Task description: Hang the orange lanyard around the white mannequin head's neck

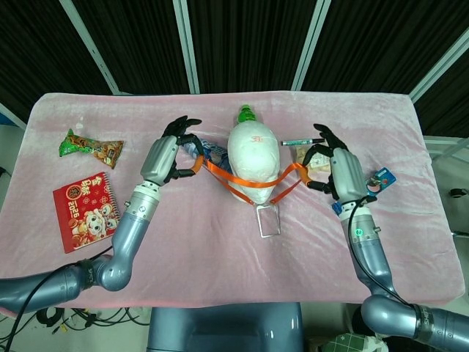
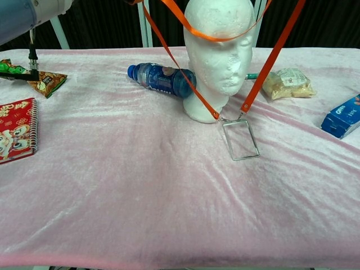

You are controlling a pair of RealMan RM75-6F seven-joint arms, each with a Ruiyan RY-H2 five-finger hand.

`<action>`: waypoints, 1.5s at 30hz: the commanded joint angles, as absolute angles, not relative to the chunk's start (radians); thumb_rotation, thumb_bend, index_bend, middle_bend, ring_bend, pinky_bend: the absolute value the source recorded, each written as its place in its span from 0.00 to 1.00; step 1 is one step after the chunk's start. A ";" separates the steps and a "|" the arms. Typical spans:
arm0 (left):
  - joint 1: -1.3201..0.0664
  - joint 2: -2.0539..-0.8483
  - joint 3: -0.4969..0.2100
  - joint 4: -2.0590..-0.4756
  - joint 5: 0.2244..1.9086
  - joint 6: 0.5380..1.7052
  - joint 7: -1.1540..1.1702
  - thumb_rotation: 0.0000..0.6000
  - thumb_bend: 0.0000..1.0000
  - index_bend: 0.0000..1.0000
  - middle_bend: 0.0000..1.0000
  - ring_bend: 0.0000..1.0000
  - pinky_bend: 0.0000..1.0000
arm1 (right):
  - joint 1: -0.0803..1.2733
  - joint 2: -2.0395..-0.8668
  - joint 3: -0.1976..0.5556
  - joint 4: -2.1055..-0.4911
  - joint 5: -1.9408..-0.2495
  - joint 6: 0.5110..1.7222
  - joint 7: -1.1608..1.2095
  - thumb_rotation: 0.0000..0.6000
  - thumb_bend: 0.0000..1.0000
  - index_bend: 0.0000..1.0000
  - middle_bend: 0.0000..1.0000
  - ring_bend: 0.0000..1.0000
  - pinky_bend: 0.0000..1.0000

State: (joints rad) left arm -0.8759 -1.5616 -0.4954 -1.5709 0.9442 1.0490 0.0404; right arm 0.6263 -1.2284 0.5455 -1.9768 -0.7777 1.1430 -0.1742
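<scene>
Pink velvety table (image 1: 220, 249), wide, wrinkled. Near its middle, white mannequin head (image 1: 253, 163), matte foam, upright on its neck base, face turned toward the robot; a small red mark on the crown, unreadable. Orange lanyard (image 1: 245, 180), flat satin ribbon, stretched between both hands and draped across the front of the face in a shallow sag, not yet down at the neck; two strands descending to a metal clip and a clear rectangular badge holder (image 2: 241, 139) hanging just in front of the neck base, lower edge at or near the cloth.

Left hand (image 1: 171, 155) raised beside the head's left flank, forearm angled up from the table edge, dark fingers (image 1: 183, 126) pinching one ribbon end, others spread. Right hand (image 1: 335, 170) raised on the opposite side, fingers curled around the other ribbon end.

Red spiral notebook (image 1: 82, 210) at far left, "2025" legible with cartoon figures. Blue water bottle (image 2: 162, 78) lying on its side, touching the head's base. Blue packet (image 2: 343, 117), "OREO" partly readable. Green-capped bottle (image 1: 246, 114) behind the head.
</scene>
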 commanded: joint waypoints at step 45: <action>-0.982 -1.763 -0.583 -1.043 0.818 0.913 -0.235 1.00 0.43 0.53 0.14 0.00 0.00 | 0.908 -1.280 0.590 -1.504 -0.413 0.933 -0.143 1.00 0.47 0.78 0.11 0.16 0.14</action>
State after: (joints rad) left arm -0.9811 -1.7587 -0.5896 -1.0508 0.8144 0.9223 -0.2297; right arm 0.9011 -1.2734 0.5984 -1.5139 -0.4208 0.9404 -0.1349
